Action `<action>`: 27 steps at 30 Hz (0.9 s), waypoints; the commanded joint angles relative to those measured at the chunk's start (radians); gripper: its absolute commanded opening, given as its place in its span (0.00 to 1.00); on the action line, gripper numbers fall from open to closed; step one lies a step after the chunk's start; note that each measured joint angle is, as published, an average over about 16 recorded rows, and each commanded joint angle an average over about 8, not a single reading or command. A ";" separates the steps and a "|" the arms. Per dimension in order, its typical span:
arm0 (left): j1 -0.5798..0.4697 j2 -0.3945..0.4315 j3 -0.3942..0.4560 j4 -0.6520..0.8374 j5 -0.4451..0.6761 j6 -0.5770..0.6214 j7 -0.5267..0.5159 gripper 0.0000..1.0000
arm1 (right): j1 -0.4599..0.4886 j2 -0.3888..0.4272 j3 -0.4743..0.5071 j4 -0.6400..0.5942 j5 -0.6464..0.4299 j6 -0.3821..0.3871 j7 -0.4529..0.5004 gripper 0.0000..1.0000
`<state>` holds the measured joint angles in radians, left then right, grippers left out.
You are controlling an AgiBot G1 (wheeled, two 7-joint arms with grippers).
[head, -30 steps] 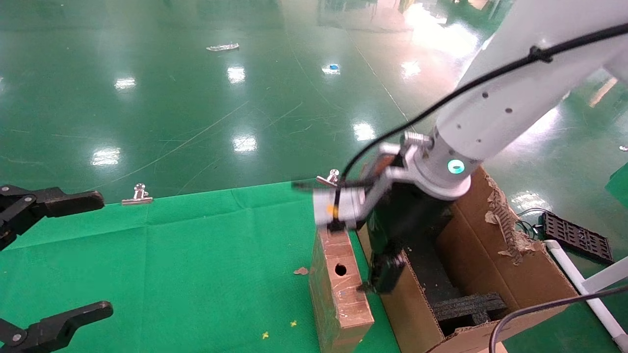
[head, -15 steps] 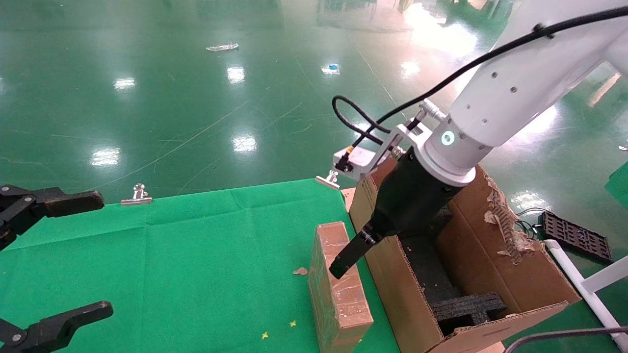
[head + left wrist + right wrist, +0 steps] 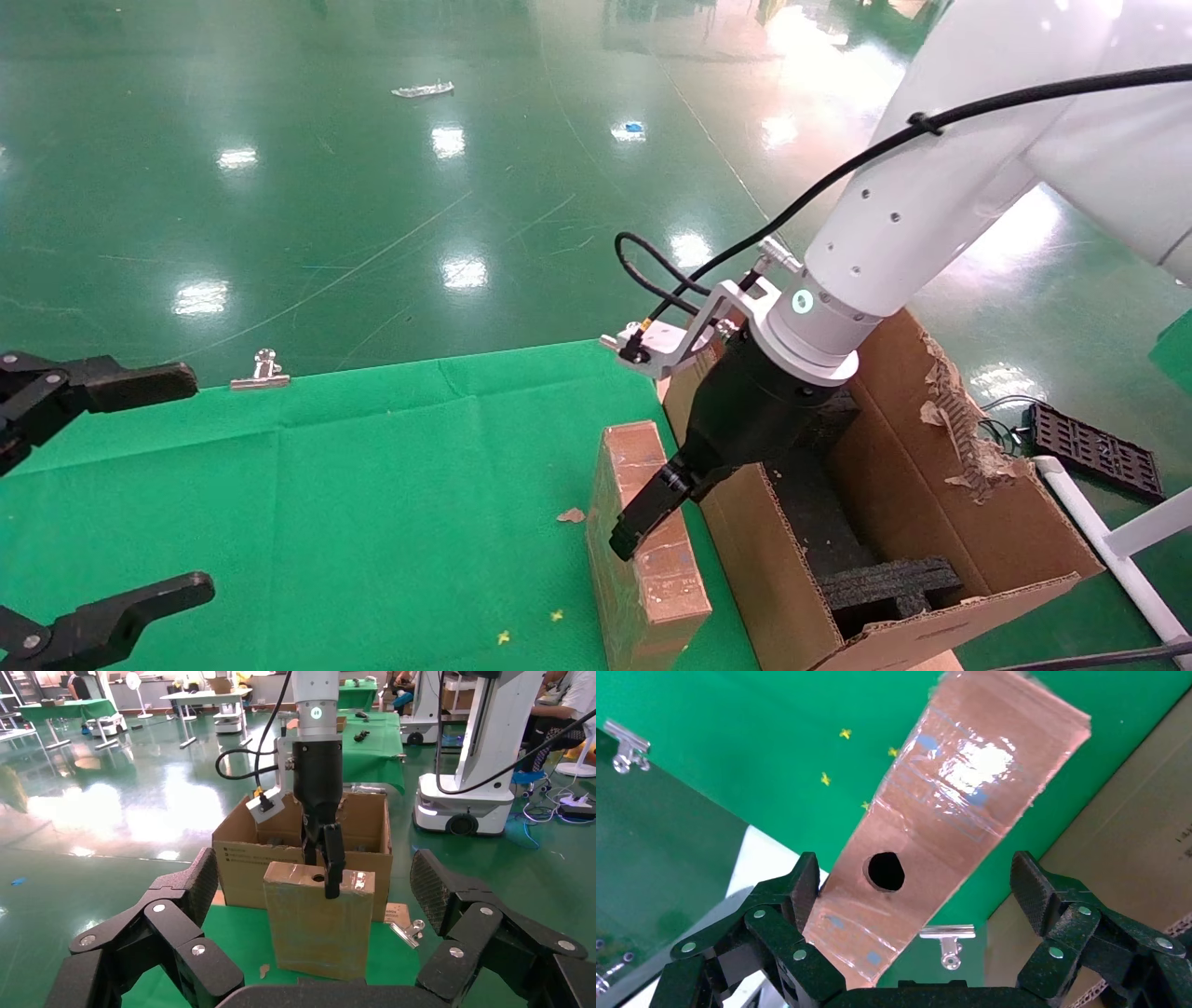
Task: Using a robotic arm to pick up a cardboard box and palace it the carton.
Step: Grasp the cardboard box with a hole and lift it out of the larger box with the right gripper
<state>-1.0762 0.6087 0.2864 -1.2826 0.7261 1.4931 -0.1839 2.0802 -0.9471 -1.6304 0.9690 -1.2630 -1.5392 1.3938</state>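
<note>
The slim brown cardboard box stands on edge on the green cloth, right beside the carton. The white right arm reaches down over it. My right gripper is open and straddles the box's narrow top edge near the round hole. One finger hangs over the box's left face. In the right wrist view the box lies between the spread fingers and meets one pad. The left wrist view shows the box and the carton behind it. My left gripper is parked open at the left.
The carton holds black foam inserts and has a torn right wall. Binder clips pin the cloth's far edge. A cardboard scrap lies left of the box. A black tray lies on the floor at right.
The right wrist has turned and come down to the left. Its fingers have moved from above the box's top to straddling it. The box and left arm have not moved.
</note>
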 commanded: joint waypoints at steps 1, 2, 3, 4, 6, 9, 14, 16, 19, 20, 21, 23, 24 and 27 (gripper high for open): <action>0.000 0.000 0.000 0.000 0.000 0.000 0.000 0.95 | -0.006 -0.009 -0.004 -0.007 -0.003 0.001 -0.006 0.44; 0.000 0.000 0.000 0.000 0.000 0.000 0.000 0.89 | -0.006 -0.011 -0.006 -0.005 -0.005 0.001 -0.006 0.31; 0.000 0.000 0.000 0.000 0.000 0.000 0.000 0.81 | -0.007 -0.012 -0.008 -0.003 -0.007 0.002 -0.005 0.19; 0.000 0.000 0.000 0.000 0.000 0.000 0.000 0.71 | -0.008 -0.012 -0.010 0.000 -0.009 0.002 -0.004 0.10; 0.000 0.000 0.000 0.000 0.000 0.000 0.000 0.46 | -0.008 -0.011 -0.014 0.006 -0.012 0.003 -0.001 0.01; 0.000 0.000 0.001 0.000 0.000 0.000 0.000 0.13 | -0.009 -0.008 -0.018 0.018 -0.015 0.004 0.005 0.00; 0.000 0.000 0.001 0.000 -0.001 0.000 0.001 0.00 | -0.012 -0.002 -0.024 0.037 -0.018 0.006 0.015 0.00; 0.000 0.000 0.001 0.000 -0.001 -0.001 0.001 0.00 | -0.013 -0.001 -0.026 0.043 -0.019 0.006 0.018 0.00; 0.000 -0.001 0.001 0.000 -0.001 -0.001 0.001 0.00 | -0.015 0.000 -0.030 0.050 -0.021 0.007 0.021 0.00; 0.000 -0.001 0.001 0.000 -0.001 -0.001 0.001 0.00 | -0.015 0.000 -0.031 0.051 -0.021 0.007 0.022 0.00; 0.000 -0.001 0.001 0.000 -0.001 -0.001 0.001 0.00 | -0.016 0.000 -0.032 0.053 -0.022 0.007 0.023 0.00; 0.000 -0.001 0.002 0.000 -0.001 -0.001 0.001 0.00 | -0.017 0.001 -0.034 0.055 -0.022 0.008 0.024 0.00; 0.000 -0.001 0.002 0.000 -0.001 -0.001 0.001 0.00 | -0.018 0.001 -0.035 0.057 -0.023 0.008 0.025 0.00; 0.000 -0.001 0.002 0.000 -0.001 -0.001 0.001 0.00 | -0.019 0.003 -0.038 0.061 -0.025 0.010 0.025 0.00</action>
<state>-1.0766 0.6079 0.2882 -1.2826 0.7248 1.4923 -0.1829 2.0620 -0.9433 -1.6679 1.0305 -1.2892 -1.5284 1.4177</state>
